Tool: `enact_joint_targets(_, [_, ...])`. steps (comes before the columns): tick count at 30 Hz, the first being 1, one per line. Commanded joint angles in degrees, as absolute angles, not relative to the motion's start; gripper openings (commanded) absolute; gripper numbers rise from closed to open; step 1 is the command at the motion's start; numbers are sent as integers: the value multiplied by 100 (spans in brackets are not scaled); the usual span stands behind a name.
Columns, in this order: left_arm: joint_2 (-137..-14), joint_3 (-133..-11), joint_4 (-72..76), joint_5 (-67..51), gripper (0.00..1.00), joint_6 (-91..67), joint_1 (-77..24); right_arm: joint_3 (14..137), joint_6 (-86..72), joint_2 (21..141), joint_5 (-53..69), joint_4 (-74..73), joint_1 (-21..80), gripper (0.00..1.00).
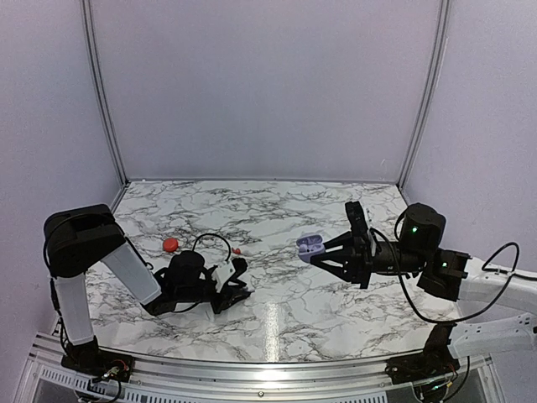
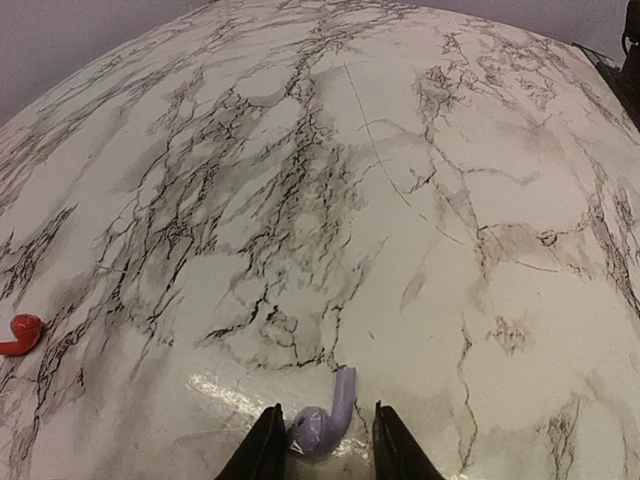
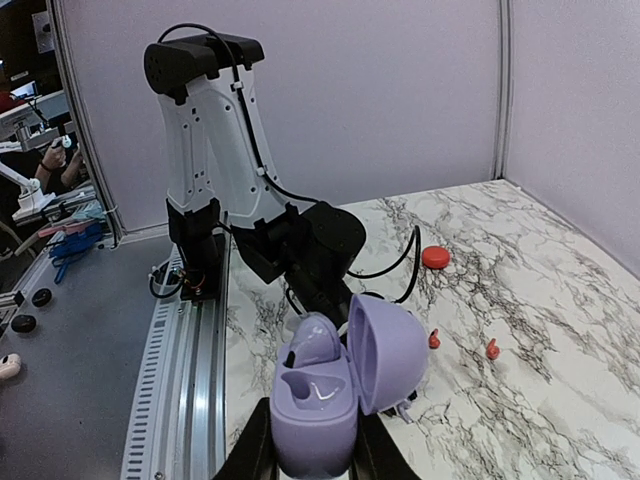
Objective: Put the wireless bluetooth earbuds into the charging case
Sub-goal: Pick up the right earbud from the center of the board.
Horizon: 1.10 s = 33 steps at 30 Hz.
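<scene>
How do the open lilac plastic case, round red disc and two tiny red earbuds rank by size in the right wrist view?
1. open lilac plastic case, nearest the camera
2. round red disc
3. tiny red earbud closer to the case and second tiny red earbud: alike, unranked

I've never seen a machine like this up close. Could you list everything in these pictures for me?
table: one, white marble pattern with dark veins, under everything
purple case: one, lilac, lid open, held up off the table in the right claw
purple earbud: one, lilac, lying on the table between the left claw's fingers; what looks like a second sits inside the purple case
red earbuds: two, red, loose on the table near the left arm
red round case: one, red, on the table's left side
left arm: one, white and black, near left
right arm: one, white and black, near right
left claw: one, black, open astride the purple earbud
right claw: one, black, gripping the purple case
</scene>
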<state>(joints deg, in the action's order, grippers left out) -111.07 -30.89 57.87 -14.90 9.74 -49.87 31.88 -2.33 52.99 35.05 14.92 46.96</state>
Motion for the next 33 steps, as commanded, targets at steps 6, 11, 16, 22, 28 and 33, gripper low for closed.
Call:
enact_joint_targets(6, [-11357,-3120,5443,-1710,29,1132,-4904,3380,-151,5269,3542,1424,4638,0])
enact_joint_targets(11, [-11218,-3137,5143,-1737,21,1198,-4909,3384,-149,5265,3555,1424,4641,0])
enact_joint_targets(16, [-10968,-3162,4708,-1619,17,1324,-4904,3375,-149,5267,3560,1432,4641,0])
enact_joint_targets(22, [-10597,-3125,4445,-1567,16,1282,-4904,3384,-149,5265,3560,1433,4641,0])
enact_joint_targets(28, [-10107,-3083,4159,-1646,15,1121,-4924,3354,-157,5307,3568,1455,4641,0])
enact_joint_targets(33, [-9416,-3153,3609,-1788,15,692,-4953,3321,-48,5317,3496,1467,4641,0])
